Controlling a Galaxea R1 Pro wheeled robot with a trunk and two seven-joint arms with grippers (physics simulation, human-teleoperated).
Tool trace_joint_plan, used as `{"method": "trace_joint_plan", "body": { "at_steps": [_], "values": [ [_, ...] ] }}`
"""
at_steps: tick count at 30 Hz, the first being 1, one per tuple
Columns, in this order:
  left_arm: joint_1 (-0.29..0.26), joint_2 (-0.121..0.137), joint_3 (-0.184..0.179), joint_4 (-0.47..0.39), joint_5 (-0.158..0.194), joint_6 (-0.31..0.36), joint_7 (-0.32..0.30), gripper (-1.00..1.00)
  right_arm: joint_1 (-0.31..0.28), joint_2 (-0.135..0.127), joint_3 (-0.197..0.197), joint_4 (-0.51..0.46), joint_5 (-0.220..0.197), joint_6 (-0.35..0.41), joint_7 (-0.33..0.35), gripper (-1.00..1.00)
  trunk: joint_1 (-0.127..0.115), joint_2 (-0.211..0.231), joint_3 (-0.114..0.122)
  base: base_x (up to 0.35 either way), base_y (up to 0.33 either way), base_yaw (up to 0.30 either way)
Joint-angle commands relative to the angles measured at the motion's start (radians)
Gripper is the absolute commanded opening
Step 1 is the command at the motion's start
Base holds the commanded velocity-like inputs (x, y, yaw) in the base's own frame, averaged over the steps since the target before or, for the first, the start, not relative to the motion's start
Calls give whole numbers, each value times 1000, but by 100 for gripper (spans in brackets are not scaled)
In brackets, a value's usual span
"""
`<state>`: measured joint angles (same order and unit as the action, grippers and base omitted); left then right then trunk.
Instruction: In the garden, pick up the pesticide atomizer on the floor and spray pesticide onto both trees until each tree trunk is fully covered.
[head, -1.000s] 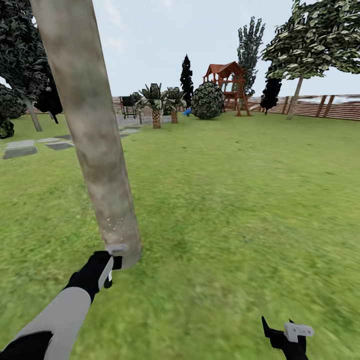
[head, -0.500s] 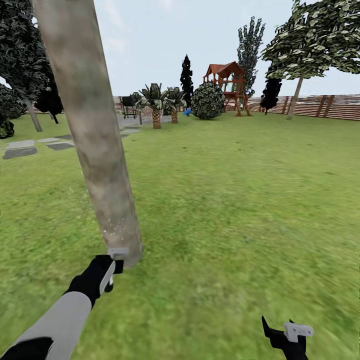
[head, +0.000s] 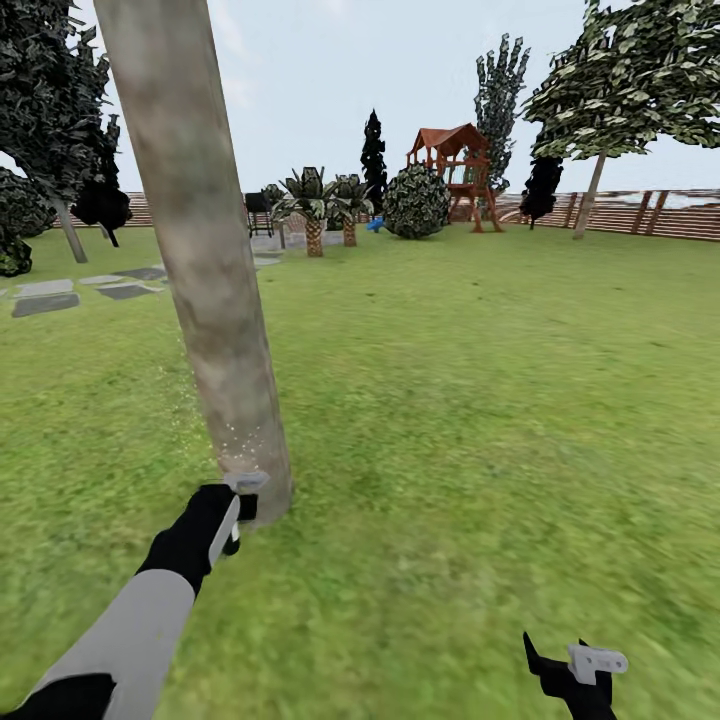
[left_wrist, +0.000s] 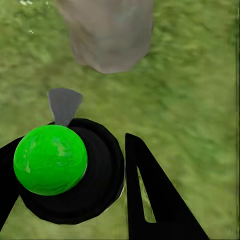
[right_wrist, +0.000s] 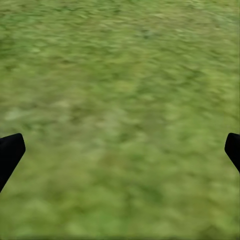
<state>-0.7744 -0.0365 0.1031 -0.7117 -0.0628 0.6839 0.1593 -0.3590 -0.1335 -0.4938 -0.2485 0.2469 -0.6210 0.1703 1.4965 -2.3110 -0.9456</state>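
Black fingers of the left gripper (left_wrist: 95, 175) close around the atomizer (left_wrist: 65, 170), a dark bottle with a green cap, nozzle just short of the trunk (head: 215, 300) base. White specks of pesticide (head: 238, 440) dot the bark there. The bottle looks light, rigid and smooth; hold mid-body. The right gripper (right_wrist: 120, 150) hangs wide open, empty, over grass (head: 480, 400).

The left pincer (head: 240, 497) sits at the foot of the tree trunk (head: 205, 260), where white pesticide (head: 236, 440) specks cling (low on the bark); the right pincer (head: 580, 665) hangs over grass (head: 480, 400).
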Motion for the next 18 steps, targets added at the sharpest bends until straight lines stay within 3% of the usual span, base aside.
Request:
{"method": "trace_joint_plan", "body": {
  "at_steps": [1,5,8,9,11,15,18],
  "values": [
    [0,-7,0,-34,-3,26,-1,-100,0,0,0,0,0,0,0,100,0,0,0,0,0,0],
    [2,14,2,-104,-5,56,-9,-100,0,0,0,0,0,0,0,100,0,0,0,0,0,0],
    [6,83,7,-120,3,80,-15,-100,0,0,0,0,0,0,0,100,0,0,0,0,0,0],
    [8,93,8,-120,4,82,-22,-100,0,0,0,0,0,0,0,100,0,0,0,0,0,0],
    [10,98,4,-122,4,83,-34,-100,0,0,0,0,0,0,0,100,0,0,0,0,0,0],
    [3,78,1,-132,3,83,-41,-100,0,0,0,0,0,0,0,100,0,0,0,-13,1,0],
    [2,78,0,-152,3,85,-41,-100,0,0,0,0,0,0,0,100,0,0,0,-225,57,0]
  ]
}}
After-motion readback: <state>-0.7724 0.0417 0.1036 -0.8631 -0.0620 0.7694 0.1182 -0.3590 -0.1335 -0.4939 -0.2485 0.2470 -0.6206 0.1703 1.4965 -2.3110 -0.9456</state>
